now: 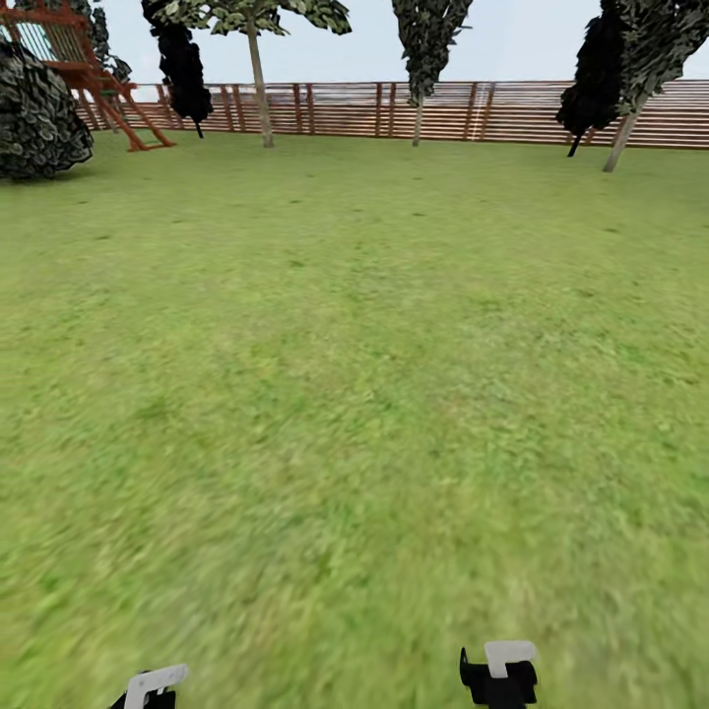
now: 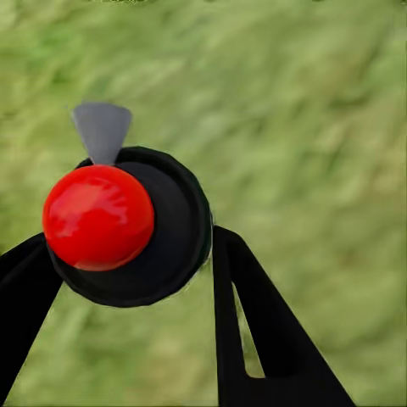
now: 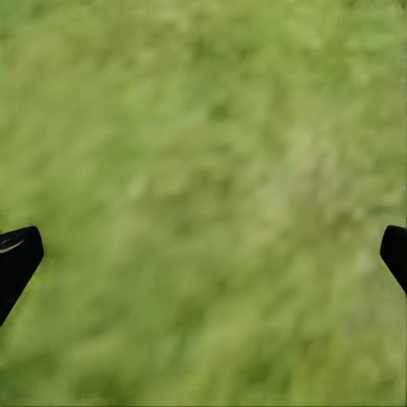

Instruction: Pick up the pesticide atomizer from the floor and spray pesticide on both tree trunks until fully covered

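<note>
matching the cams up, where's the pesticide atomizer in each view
Head view: not in it; the left gripper is cut by the bottom edge.
Left wrist view: the pesticide atomizer, seen end-on with its red top and grey nozzle, sits left of centre between the gripper's fingers.
Right wrist view: not in it; the right gripper is open over grass.
Shared landmark: the grass lawn.
</note>
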